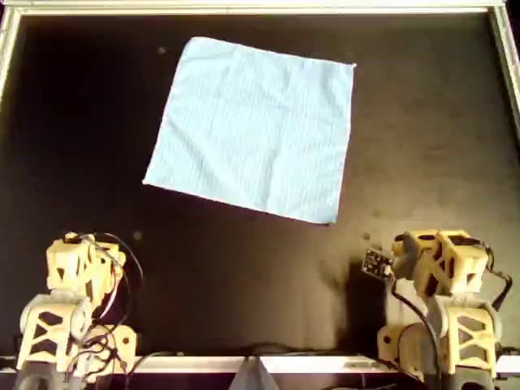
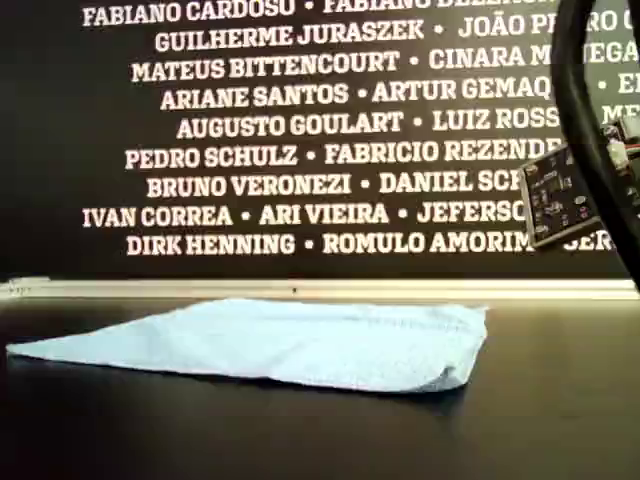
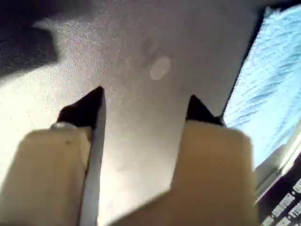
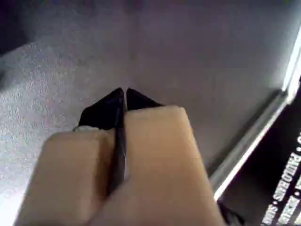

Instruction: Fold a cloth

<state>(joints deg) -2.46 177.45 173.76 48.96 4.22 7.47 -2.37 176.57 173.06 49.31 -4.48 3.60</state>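
overhead view: cloth [image 1: 256, 130] flat on black table [image 1: 422, 146].

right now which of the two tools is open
The left tool: its black fingertips stand well apart over bare table. The right tool has its tips pressed together. Neither touches the cloth.

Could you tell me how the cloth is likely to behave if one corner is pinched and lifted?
The cloth looks thin and lies nearly flat with soft ripples in the exterior view, so it will probably drape limply and weigh little. A corner at the exterior view's right curls up slightly, likely giving a pincer an edge. Pushed, it would probably bunch rather than slide.
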